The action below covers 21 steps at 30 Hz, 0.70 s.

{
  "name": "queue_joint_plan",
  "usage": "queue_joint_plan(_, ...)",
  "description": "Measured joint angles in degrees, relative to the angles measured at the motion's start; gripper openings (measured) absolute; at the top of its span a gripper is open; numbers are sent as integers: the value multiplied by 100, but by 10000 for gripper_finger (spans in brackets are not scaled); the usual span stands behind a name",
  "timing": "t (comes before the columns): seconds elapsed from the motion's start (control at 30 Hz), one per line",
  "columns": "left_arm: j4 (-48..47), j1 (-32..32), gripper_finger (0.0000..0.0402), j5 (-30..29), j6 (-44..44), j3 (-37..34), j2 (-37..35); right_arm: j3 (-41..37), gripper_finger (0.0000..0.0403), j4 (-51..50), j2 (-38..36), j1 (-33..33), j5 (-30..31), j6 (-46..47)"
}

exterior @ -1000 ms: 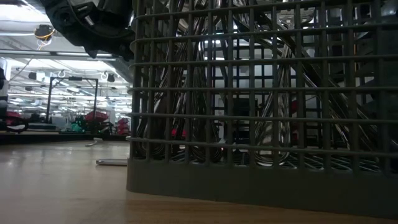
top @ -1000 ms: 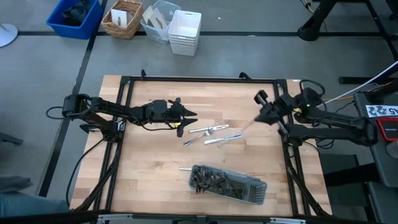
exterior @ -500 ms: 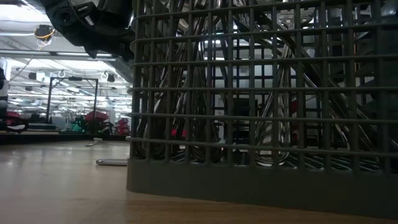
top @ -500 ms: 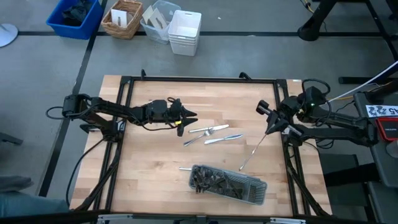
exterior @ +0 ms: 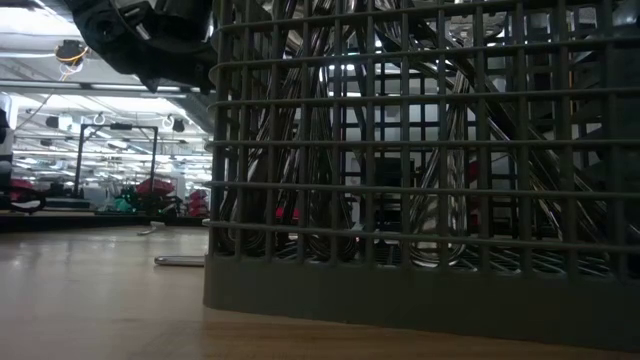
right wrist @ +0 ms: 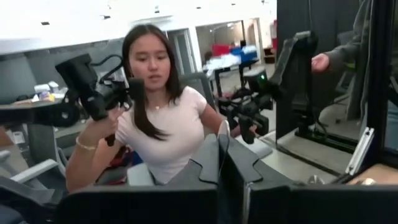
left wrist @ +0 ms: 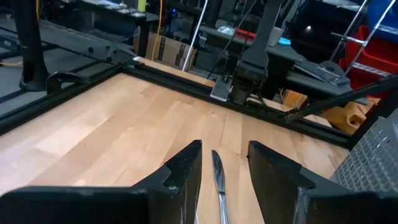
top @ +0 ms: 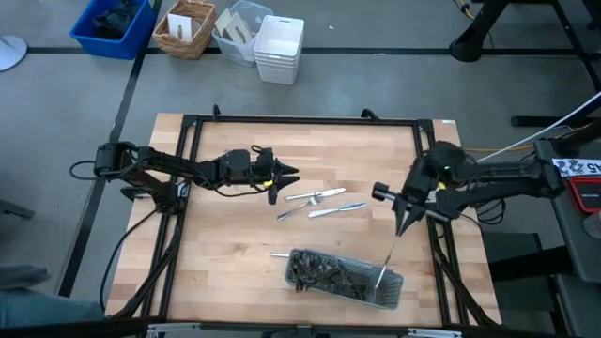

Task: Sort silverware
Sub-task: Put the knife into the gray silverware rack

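High view: right gripper [top: 402,225] pinches a slim silver utensil [top: 386,258] by one end, other end hanging over the grey mesh tray [top: 344,278] at the surface's near edge. Left gripper [top: 285,175], fingers spread, hovers just beside loose silverware [top: 319,203] lying mid-surface. More silverware fills the tray.

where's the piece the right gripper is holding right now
In the high view the held utensil hangs from the right gripper on the table's right side, its lower end over the right end of the grey tray.

Silverware [exterior: 400,150] behind mesh tray [exterior: 420,290], piece types indistinguishable, tray cut off.
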Motion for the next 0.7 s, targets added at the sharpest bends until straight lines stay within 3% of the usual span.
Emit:
queue_joint_plan(0.17,12,0,123,0,0,0,2,451,2,-797,480,338,49,-664)
queue_joint_plan(0.3,2,-2,123,2,0,0,4,953,3,-1991,818,599,157,-1545)
queue_joint_plan(0.53,-13,0,123,2,0,0,4,1875,3,-4430,1330,1114,1866,-3259)
queue_joint_plan(0.7,-27,0,123,4,0,0,4,2240,3,-5065,1671,1501,2362,-3568)
